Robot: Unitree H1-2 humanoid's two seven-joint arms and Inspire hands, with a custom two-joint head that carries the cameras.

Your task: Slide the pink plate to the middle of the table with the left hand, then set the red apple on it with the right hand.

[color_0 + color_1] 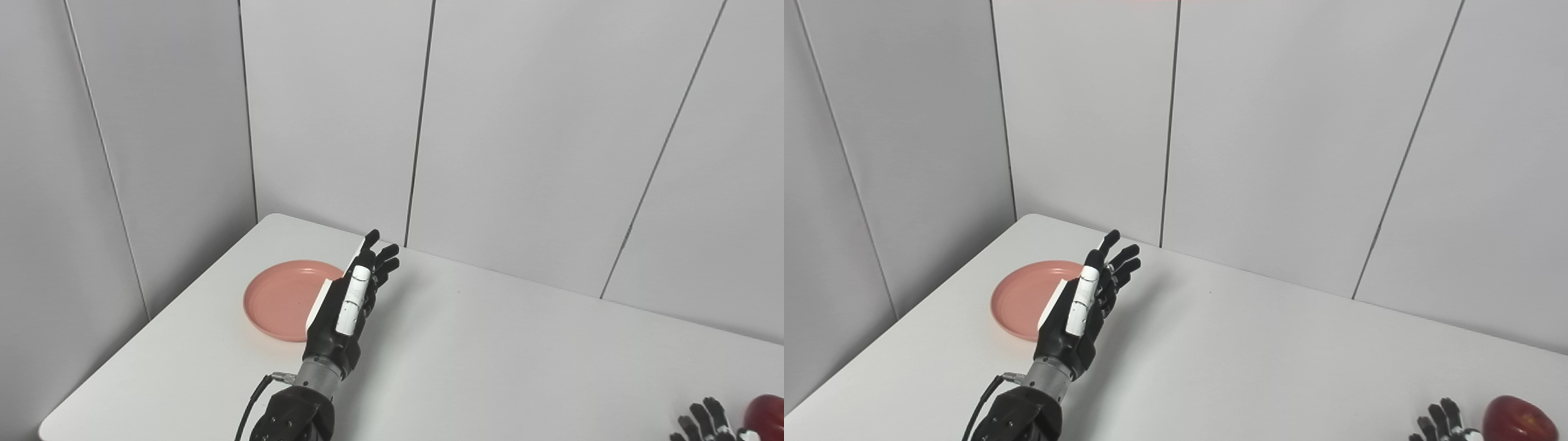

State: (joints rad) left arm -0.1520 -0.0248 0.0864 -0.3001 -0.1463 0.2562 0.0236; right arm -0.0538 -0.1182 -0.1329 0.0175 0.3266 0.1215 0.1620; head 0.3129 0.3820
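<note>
Pink plate (278, 298) at frame left, far from tabletop (490, 343) middle. Left robot hand (349, 303) wide open, edge-on beside it (poised to push). Right robot hand (1442, 424) open, empty beside red apple (1519, 421).

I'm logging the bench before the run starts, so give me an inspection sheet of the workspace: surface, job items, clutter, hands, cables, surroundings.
Surface: white table, no marks seen.
Job's things: pink plate near the far left corner, nothing on it; red apple at the near right edge, partly cut off.
Clutter: nothing seen.
Hands: left hand open, fingers straight, by the plate's right rim; contact unclear. Right hand beside the apple, mostly out of view, fingers apart.
Cables: black cable at the left wrist.
Surroundings: grey panelled walls.
</note>
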